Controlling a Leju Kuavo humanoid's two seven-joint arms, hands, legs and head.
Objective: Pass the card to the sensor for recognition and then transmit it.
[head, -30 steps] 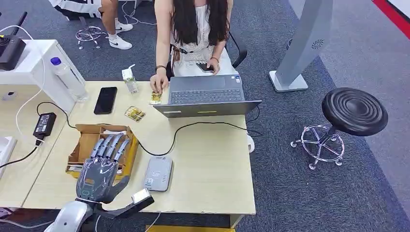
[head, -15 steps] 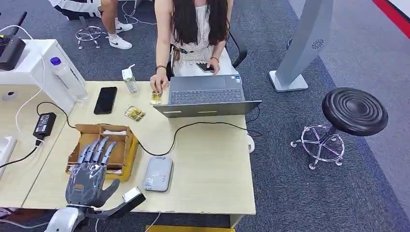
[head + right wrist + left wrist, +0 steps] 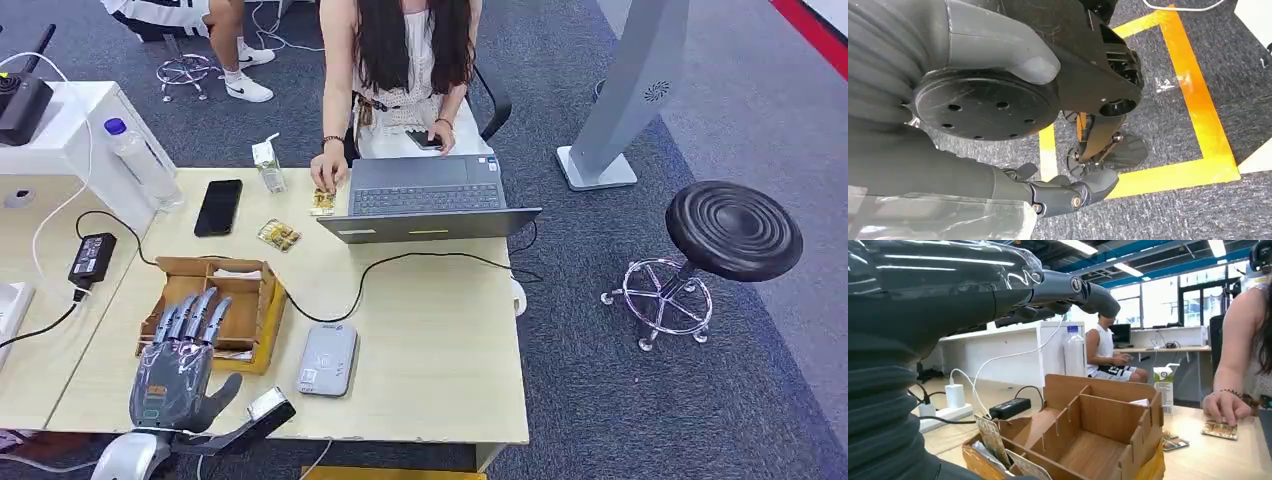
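Worktop (image 3: 430, 330) carries the cardboard box (image 3: 215, 310) of cards at its near left corner, sensor (image 3: 327, 358) just beside it. Left hand (image 3: 180, 365) hovers over the box's near end, fingers (image 3: 195, 312) spread, released, holding nothing (right hand (image 3: 1058, 195) hangs by the floor, open, empty). Cards (image 3: 998, 447) stand upright directly beneath the left hand, so it is the nearer one.

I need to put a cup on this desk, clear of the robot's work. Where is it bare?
Bare: the desk's near right part, between the laptop cable and the front edge, right of the sensor. Crowded: the left side, with the cardboard box, left hand, phone and cards.
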